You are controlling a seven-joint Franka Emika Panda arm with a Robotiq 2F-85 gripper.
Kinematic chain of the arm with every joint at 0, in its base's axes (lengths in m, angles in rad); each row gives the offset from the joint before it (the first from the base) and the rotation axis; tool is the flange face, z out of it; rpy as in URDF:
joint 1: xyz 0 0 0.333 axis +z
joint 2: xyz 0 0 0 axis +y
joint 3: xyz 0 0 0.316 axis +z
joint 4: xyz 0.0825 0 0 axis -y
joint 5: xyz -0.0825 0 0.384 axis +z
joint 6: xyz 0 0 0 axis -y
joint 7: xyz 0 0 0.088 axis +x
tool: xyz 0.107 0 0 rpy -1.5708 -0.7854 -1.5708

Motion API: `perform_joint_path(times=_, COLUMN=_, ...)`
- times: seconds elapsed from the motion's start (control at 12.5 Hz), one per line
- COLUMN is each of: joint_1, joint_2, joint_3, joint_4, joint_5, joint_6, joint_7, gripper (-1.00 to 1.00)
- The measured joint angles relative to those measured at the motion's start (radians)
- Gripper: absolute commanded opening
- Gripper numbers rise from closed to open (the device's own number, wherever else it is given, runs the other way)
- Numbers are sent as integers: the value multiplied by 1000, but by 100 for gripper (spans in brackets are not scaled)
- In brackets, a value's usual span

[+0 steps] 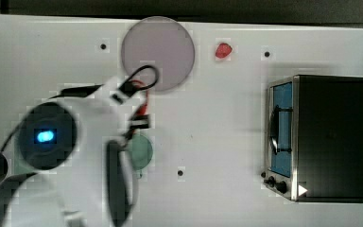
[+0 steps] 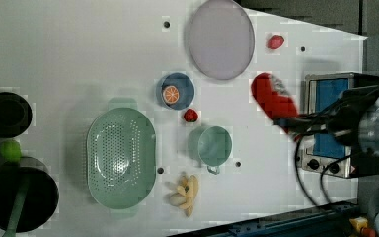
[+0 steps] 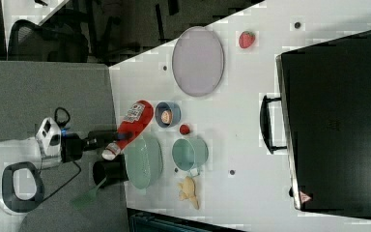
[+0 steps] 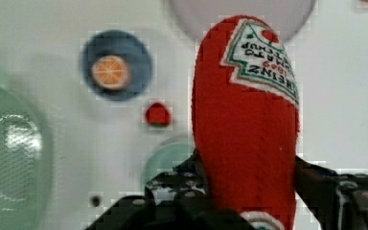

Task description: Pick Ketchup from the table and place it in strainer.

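The gripper (image 4: 249, 201) held the ketchup (image 4: 247, 120) between its jaws, lifted above the table (image 2: 79, 59), apart from the strainer (image 2: 121, 158).

Hidden under the arm in the top view: part of the green cup (image 1: 141, 151) and nearly all of the ketchup (image 1: 143, 101). Cut off in the wrist view: strainer (image 4: 9, 153), blurred, and plate (image 4: 242, 12).

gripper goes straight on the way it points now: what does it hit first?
The gripper is shut on the ketchup, so the bottle leads. In the wrist view its far end overlaps the grey-lilac plate's rim, with bare table beside. Probably one of those; depth is unclear.
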Motion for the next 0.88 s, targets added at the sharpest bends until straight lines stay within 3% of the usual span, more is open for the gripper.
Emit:
perform_joint_path(times=0.4, joint_1=39, joint_2=128, joint_3=257, joint_4=-20, joint_5=55, joint_6=83, joint_7=306, gripper=23)
perform_joint_path(times=0.64, joint_1=80, joint_2=256, joint_3=336, joint_4=-21, joint_5=55, joint_6=257, joint_7=477, gripper=23)
perform_joint_path(times=0.88, joint_1=81, joint_2=405, joint_3=379, joint_4=-20, joint_5=56, joint_6=383, joint_7=576, gripper=31)
